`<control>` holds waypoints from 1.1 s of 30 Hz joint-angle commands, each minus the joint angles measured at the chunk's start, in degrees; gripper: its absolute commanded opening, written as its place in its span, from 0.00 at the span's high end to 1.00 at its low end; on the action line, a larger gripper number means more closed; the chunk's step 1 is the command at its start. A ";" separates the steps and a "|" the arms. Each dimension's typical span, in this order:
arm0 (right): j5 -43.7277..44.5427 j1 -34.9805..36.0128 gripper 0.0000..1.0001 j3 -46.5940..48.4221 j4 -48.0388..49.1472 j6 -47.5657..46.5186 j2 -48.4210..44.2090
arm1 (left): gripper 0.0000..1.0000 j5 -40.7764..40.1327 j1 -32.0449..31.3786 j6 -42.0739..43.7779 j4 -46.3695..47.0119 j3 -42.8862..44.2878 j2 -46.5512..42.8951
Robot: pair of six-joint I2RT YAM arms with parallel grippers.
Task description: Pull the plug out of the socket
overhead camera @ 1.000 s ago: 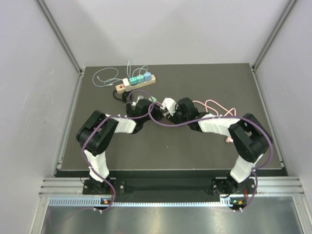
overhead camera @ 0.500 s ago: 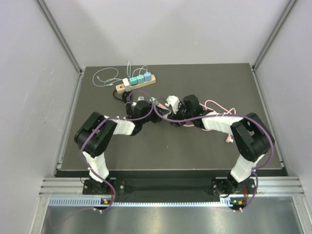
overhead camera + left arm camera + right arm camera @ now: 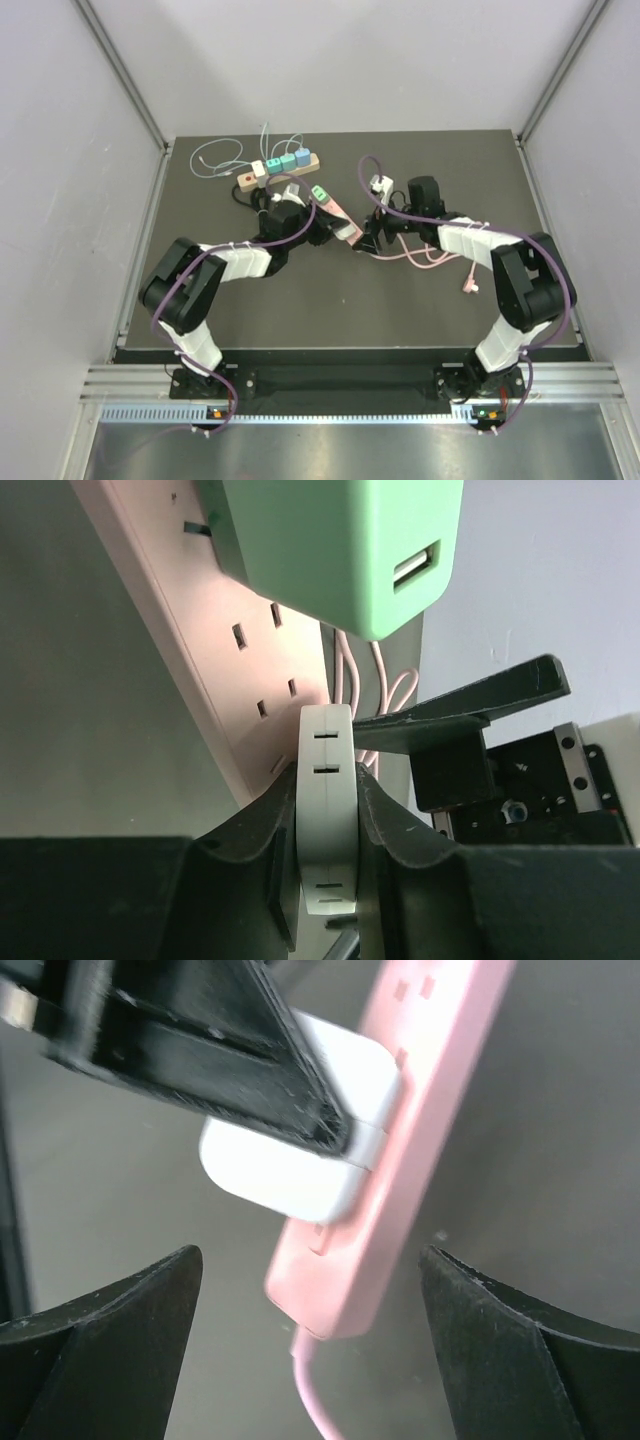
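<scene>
Left hand (image 3: pixel 327 792) is clenched tight on the white plug (image 3: pixel 326 730), which sits pressed against the pink power strip (image 3: pixel 200 650), at the cord end, with empty sockets between it and the green plug (image 3: pixel 340 540). Right hand (image 3: pixel 310 1260) is spread wide and grips nothing, facing the strip's cable end over the dark surface (image 3: pixel 560 1160).

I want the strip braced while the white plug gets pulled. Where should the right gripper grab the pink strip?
On the bare cord end of the pink strip, beside the white plug, pinching its two long edges. The open right gripper straddles that flat, narrow end, so probably straight ahead.
</scene>
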 commanded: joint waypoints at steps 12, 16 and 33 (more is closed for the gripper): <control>-14.09 -0.66 0.12 3.73 2.94 7.51 4.63 | 1.00 6.79 0.66 9.28 9.42 1.99 -6.91; -14.01 -0.84 0.12 4.17 2.23 7.68 5.77 | 1.00 8.20 0.74 9.20 11.70 1.82 -7.70; -18.93 -1.90 0.44 1.80 16.56 24.47 7.61 | 1.00 12.16 0.74 8.76 16.98 1.20 -7.00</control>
